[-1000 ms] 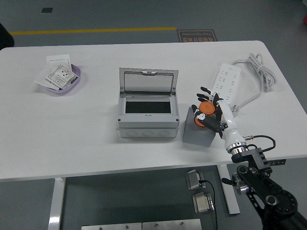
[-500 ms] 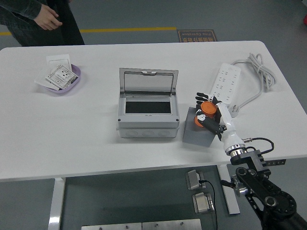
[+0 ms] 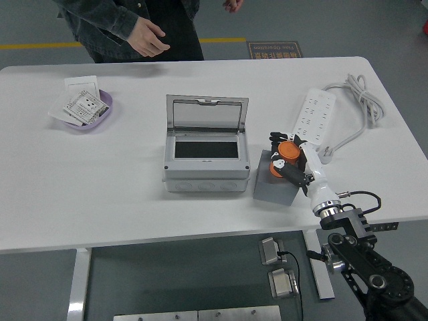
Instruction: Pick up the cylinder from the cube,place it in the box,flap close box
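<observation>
cylinder (image 3: 288,152) orange, sitting over the top of the grey cube (image 3: 275,185), wrapped by the black fingers (image 3: 292,171) of the right hand (image 3: 289,160). hard to tell whether lifted clear of the cube or just touching it. so: grasp made, carry not begun.

box (image 3: 206,157) grey, just left of the cube, lid (image 3: 207,112) standing upright at the back, dark inside showing and nothing orange in there. placing not yet done, closing not yet done.

left hand nowhere in the head view.

person (image 3: 134,27) at the far side of the worktop (image 3: 100,174), one hand (image 3: 149,37) hanging loose above the far edge, touching nothing on it.

purple dish (image 3: 103,115) with paper packets at the far left, white power strip (image 3: 317,115) with its coiled cable to the far right, the dish well apart from the work, the strip right beside the right hand.

by judgement, roughly a third through: first step in hand, then a short move leftward over the box wall, a release inside, and a push on the lid to flap it down.
</observation>
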Controlling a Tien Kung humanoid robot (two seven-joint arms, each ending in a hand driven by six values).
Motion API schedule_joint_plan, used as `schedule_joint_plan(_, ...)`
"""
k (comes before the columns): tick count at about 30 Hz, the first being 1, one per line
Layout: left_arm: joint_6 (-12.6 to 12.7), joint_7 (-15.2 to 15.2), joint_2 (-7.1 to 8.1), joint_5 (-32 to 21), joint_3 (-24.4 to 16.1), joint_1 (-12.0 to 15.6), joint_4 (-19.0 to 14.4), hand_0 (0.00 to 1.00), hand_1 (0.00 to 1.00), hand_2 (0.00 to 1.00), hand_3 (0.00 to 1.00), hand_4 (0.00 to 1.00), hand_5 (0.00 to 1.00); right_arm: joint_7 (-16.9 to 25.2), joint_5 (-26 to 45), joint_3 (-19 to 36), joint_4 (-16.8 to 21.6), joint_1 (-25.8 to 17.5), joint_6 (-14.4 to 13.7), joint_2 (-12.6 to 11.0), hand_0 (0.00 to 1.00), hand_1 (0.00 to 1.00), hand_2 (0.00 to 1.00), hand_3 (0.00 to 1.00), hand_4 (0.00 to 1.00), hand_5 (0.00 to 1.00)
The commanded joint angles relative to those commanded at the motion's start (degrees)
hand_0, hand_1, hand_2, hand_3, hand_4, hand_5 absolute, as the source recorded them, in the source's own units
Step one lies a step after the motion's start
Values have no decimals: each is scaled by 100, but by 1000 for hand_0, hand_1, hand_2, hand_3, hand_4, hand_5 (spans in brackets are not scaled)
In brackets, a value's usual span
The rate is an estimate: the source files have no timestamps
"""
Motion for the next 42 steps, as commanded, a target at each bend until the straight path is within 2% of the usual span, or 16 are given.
schedule_joint_plan(2, 4, -3, 0, -10, 9, -3, 0, 658, 699, 674, 719, 789, 526, -29, -52, 6, 33, 14, -30, -15, 784, 697, 646, 594, 2, 22)
schedule_joint_plan(3, 6, -4, -1, -18, 16, -5, 0, 659, 700, 674, 718, 790, 527, -42, -78, 11, 47, 21, -44, -23, 771, 654, 603, 527, 2, 2)
schedule_joint_plan(8, 13, -13, -6, -43, 41, -10, 0, 659, 700, 674, 718, 790, 527, -100, -223, 47, 100, 67, -102, -63, 771, 654, 603, 527, 2, 2)
schedule_joint_plan(9, 14, -14, -6, -50, 48, -11, 0, 659, 699, 674, 719, 790, 528, -116, -268, 59, 115, 83, -122, -75, 691, 585, 573, 519, 41, 2)
schedule_joint_plan(14, 19, -22, -1, -66, 62, -10, 0, 659, 699, 674, 719, 790, 528, -255, -616, 96, 236, 178, -279, -146, 691, 585, 573, 519, 41, 2)
schedule_joint_plan(15, 20, -23, 1, -69, 64, -11, 0, 659, 699, 674, 718, 789, 530, -316, -755, 97, 281, 219, -339, -173, 590, 384, 521, 512, 82, 2)
schedule_joint_plan(20, 26, -22, 0, -77, 70, -13, 0, 659, 699, 674, 718, 789, 530, -556, -1348, 57, 435, 466, -527, -289, 590, 384, 521, 512, 82, 2)
schedule_joint_plan(21, 27, -21, -1, -75, 68, -14, 0, 659, 699, 674, 718, 790, 531, -607, -1474, 38, 452, 531, -557, -311, 517, 340, 516, 507, 65, 2)
schedule_joint_plan(24, 33, -22, -2, -78, 68, -17, 0, 659, 699, 674, 718, 790, 531, -760, -1838, -52, 475, 722, -621, -364, 517, 340, 516, 507, 65, 2)
schedule_joint_plan(26, 36, -20, -1, -68, 56, -17, 0, 659, 699, 674, 718, 790, 531, -878, -2082, -183, 462, 883, -650, -404, 517, 340, 516, 507, 65, 2)
schedule_joint_plan(27, 37, -18, 1, -59, 46, -18, 0, 659, 698, 673, 719, 790, 534, -941, -2212, -272, 446, 969, -659, -423, 261, 267, 518, 512, 63, 2)
schedule_joint_plan(32, 37, -7, 12, 13, -23, -7, 0, 659, 698, 673, 719, 790, 534, -1197, -2784, -779, 330, 1371, -653, -459, 261, 267, 518, 512, 63, 2)
schedule_joint_plan(33, 35, -1, 16, 35, -44, 0, 0, 659, 698, 674, 719, 790, 534, -1239, -2879, -884, 303, 1454, -647, -449, 121, 235, 517, 514, 71, 2)
schedule_joint_plan(38, 28, 38, 42, 194, -201, 33, 0, 659, 698, 674, 719, 790, 534, -1410, -3237, -1515, 132, 1897, -602, -335, 121, 235, 517, 514, 71, 2)
schedule_joint_plan(39, 28, 43, 48, 218, -225, 37, 0, 659, 698, 675, 718, 790, 535, -1433, -3281, -1649, 81, 1986, -591, -301, 66, 209, 518, 514, 83, 2)
schedule_joint_plan(42, 28, 53, 61, 254, -261, 44, 0, 659, 698, 675, 718, 790, 535, -1475, -3346, -2017, -83, 2208, -561, -207, 66, 209, 518, 514, 83, 2)
